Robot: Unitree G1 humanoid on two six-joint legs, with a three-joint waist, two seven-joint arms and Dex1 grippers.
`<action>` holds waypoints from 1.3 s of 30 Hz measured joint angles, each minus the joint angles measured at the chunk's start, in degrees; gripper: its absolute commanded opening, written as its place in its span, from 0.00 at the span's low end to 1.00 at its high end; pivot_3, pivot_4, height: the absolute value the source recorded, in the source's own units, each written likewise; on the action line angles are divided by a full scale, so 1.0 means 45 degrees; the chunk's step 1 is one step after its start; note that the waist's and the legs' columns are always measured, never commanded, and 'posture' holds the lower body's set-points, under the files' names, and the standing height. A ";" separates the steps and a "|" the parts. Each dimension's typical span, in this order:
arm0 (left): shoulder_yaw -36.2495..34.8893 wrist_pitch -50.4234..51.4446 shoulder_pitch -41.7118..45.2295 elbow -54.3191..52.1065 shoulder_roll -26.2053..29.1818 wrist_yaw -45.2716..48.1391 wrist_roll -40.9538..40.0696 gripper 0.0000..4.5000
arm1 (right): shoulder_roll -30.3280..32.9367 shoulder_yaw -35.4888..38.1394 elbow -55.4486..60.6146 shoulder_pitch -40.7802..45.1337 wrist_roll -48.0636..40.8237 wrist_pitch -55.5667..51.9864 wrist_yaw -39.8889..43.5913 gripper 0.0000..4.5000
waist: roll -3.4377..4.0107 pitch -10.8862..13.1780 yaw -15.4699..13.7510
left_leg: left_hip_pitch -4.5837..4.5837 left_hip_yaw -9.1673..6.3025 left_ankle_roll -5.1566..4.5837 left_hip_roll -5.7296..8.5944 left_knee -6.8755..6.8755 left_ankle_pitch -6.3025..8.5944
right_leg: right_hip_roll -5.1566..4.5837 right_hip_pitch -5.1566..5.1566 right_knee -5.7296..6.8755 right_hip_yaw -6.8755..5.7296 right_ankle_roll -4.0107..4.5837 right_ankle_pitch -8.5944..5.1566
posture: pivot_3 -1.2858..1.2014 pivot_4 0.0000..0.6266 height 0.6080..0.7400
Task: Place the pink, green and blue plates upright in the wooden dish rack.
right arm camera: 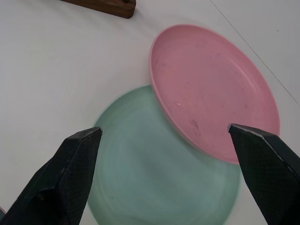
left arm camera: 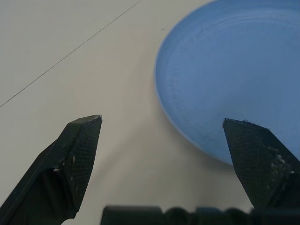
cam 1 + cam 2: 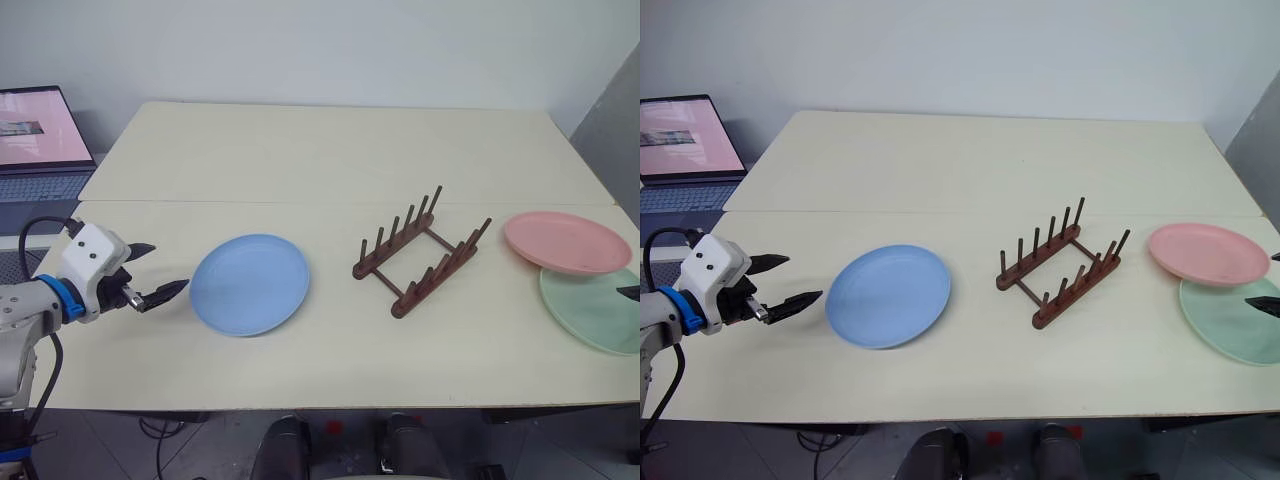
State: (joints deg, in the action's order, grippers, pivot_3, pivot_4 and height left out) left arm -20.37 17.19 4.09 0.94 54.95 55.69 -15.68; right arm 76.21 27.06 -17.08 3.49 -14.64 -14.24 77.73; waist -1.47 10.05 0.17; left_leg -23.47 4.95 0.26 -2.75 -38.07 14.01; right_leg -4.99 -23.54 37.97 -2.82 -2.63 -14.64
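Rack (image 3: 420, 252) set mid-counter, empty. Blue plate (image 3: 249, 283) laid flat toward left edge; left gripper (image 3: 150, 272) fingers spread, aimed at rim. Pink plate (image 1: 213, 91) overlapped on green plate (image 1: 154, 168) at right edge; right gripper (image 1: 164, 133) fingers spread above.

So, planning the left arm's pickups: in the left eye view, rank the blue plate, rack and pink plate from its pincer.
1. Blue plate, just beside the left pincer.
2. Wooden dish rack, mid-table.
3. Pink plate, far right, overlapping the green one.
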 measured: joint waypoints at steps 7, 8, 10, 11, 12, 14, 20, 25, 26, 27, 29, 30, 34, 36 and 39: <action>-0.0071 -0.0042 -0.0268 -0.0005 -0.0003 -0.0251 0.0038 0.99 | 0.0000 -0.0304 -0.0300 0.0386 0.0012 0.0304 0.0008 1.00 | 0.0000 0.0000 0.0009 | 0.0001 -0.0002 0.0000 0.0000 0.0000 0.0000 | 0.0000 0.0001 0.0001 0.0000 0.0000 0.0000 | 0.52 0.24 0.99; -0.0075 -0.0075 -0.0280 0.0001 -0.0003 -0.0267 0.0042 0.99 | 0.0000 -0.0323 -0.0355 0.0388 0.0013 0.0351 0.0015 1.00 | 0.0000 0.0000 0.0002 | 0.0001 0.0000 0.0000 0.0000 0.0000 0.0000 | 0.0000 0.0000 0.0001 0.0001 0.0000 0.0000 | 0.52 0.24 0.99; -0.0089 -0.0213 -0.0329 0.0076 -0.0002 -0.0248 0.0036 0.99 | 0.0000 -0.0358 -0.0556 0.0474 0.0019 0.0518 0.0026 1.00 | 0.0000 0.0000 0.0000 | 0.0001 0.0001 0.0000 0.0000 0.0000 0.0000 | 0.0000 0.0000 0.0000 0.0002 0.0000 0.0000 | 0.52 0.24 0.99; -0.0090 -0.0316 -0.0344 0.0149 -0.0002 -0.0224 0.0032 0.99 | 0.0000 -0.0399 -0.0667 0.0546 0.0020 0.0596 0.0030 1.00 | 0.0000 0.0000 0.0001 | 0.0001 0.0001 0.0000 0.0000 0.0000 0.0000 | 0.0000 0.0000 0.0000 0.0002 0.0000 0.0000 | 0.52 0.24 0.99; -0.0090 -0.0383 -0.0348 0.0213 -0.0003 -0.0204 0.0028 0.99 | 0.0000 -0.0442 -0.0742 0.0597 0.0023 0.0631 0.0032 1.00 | 0.0000 0.0000 0.0001 | 0.0001 0.0001 0.0000 -0.0001 0.0000 0.0000 | 0.0000 0.0000 -0.0001 0.0001 0.0000 0.0000 | 0.52 0.24 0.99; -0.0130 -0.0631 -0.0391 0.0334 -0.0003 -0.0100 -0.0011 0.99 | 0.0000 -0.0602 -0.0957 0.0641 0.0027 0.0830 0.0060 1.00 | 0.0000 0.0000 0.0001 | 0.0001 0.0001 0.0000 0.0000 0.0000 0.0000 | 0.0000 0.0000 0.0000 0.0001 0.0000 0.0000 | 0.52 0.24 0.99; -0.0362 -0.0943 -0.0374 0.0443 -0.0007 -0.0008 -0.0048 0.99 | -0.0001 -0.0871 -0.1513 0.1068 0.0023 0.1249 0.0195 1.00 | 0.0001 0.0000 0.0003 | 0.0003 0.0003 0.0000 0.0000 0.0000 0.0000 | 0.0000 0.0000 0.0002 0.0001 0.0001 0.0001 | 0.52 0.24 0.99; -0.0288 -0.0619 -0.0271 -0.0121 -0.0314 0.0009 -0.0489 0.99 | -0.0009 -0.0978 -0.1562 0.1236 -0.0009 0.1418 0.0229 1.00 | 0.0001 0.0000 0.0002 | 0.0003 0.0003 0.0000 -0.0005 -0.0001 0.0000 | -0.0003 0.0004 0.0002 0.0007 -0.0001 0.0001 | 0.52 0.24 0.99; -0.0117 -0.0432 -0.0245 -0.0549 -0.0419 0.0016 -0.0601 0.99 | -0.0013 -0.0981 -0.1452 0.1243 -0.0033 0.1404 0.0239 1.00 | 0.0001 0.0000 0.0001 | 0.0003 0.0003 0.0000 -0.0004 -0.0001 0.0000 | -0.0003 0.0007 0.0001 0.0008 -0.0004 0.0003 | 0.52 0.24 0.99; 0.0119 -0.0158 -0.0200 -0.1105 -0.0621 0.0011 -0.0837 0.99 | -0.0034 -0.0980 -0.1221 0.1242 -0.0095 0.1368 0.0260 1.00 | 0.0002 -0.0001 0.0000 | 0.0005 0.0002 0.0000 -0.0006 -0.0002 0.0000 | -0.0006 0.0013 0.0001 0.0011 -0.0006 0.0004 | 0.52 0.24 0.99; 0.0694 0.0415 -0.0059 -0.2086 -0.0993 -0.0020 -0.1266 0.99 | -0.0108 -0.0917 -0.0615 0.1126 -0.0331 0.1224 0.0368 1.00 | 0.0001 -0.0001 -0.0006 | 0.0005 -0.0002 0.0000 -0.0002 -0.0004 -0.0001 | -0.0005 0.0017 0.0002 0.0010 -0.0009 0.0006 | 0.52 0.24 0.99; 0.1017 0.0799 -0.0001 -0.2728 -0.1246 -0.0069 -0.1534 0.99 | -0.0177 -0.0829 -0.0153 0.0961 -0.0540 0.1038 0.0474 1.00 | 0.0001 -0.0001 -0.0011 | 0.0007 -0.0007 0.0000 -0.0004 -0.0004 -0.0001 | -0.0005 0.0025 0.0001 0.0010 -0.0011 0.0007 | 0.52 0.24 0.99; 0.3080 0.2064 0.0528 -0.4987 -0.2664 -0.0540 -0.2287 0.99 | -0.0695 -0.0385 0.2618 0.0032 -0.1553 -0.0397 0.0613 1.00 | 0.0000 -0.0001 -0.0047 | 0.0013 -0.0018 0.0001 0.0008 -0.0009 -0.0001 | -0.0003 0.0042 0.0002 0.0012 -0.0021 0.0012 | 0.52 0.24 0.99; 0.4080 0.2529 0.0877 -0.5370 -0.3376 -0.0876 -0.2340 0.99 | -0.0977 -0.0067 0.4212 -0.0370 -0.2187 -0.1436 0.0540 1.00 | 0.0000 -0.0001 -0.0066 | 0.0026 -0.0021 0.0002 0.0020 -0.0012 -0.0002 | 0.0005 0.0057 0.0004 0.0010 -0.0023 0.0013 | 0.52 0.24 0.99; 0.5596 0.2783 0.1389 -0.5334 -0.4316 -0.1190 -0.2055 0.99 | -0.1281 0.0237 0.6525 -0.0604 -0.3389 -0.3040 0.0247 1.00 | -0.0002 0.0000 -0.0066 | 0.0047 -0.0021 0.0002 0.0030 -0.0017 -0.0002 | 0.0022 0.0070 0.0003 0.0020 -0.0027 0.0014 | 0.52 0.24 0.99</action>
State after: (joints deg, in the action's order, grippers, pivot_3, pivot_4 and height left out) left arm 4.82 29.72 10.34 -23.06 35.53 50.33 -24.93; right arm 70.45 28.13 12.28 0.77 -29.89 -27.92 78.84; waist -1.48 10.05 -0.12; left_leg -23.26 4.86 0.27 -2.61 -38.15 14.00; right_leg -4.89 -23.22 37.98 -2.72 -2.75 -14.58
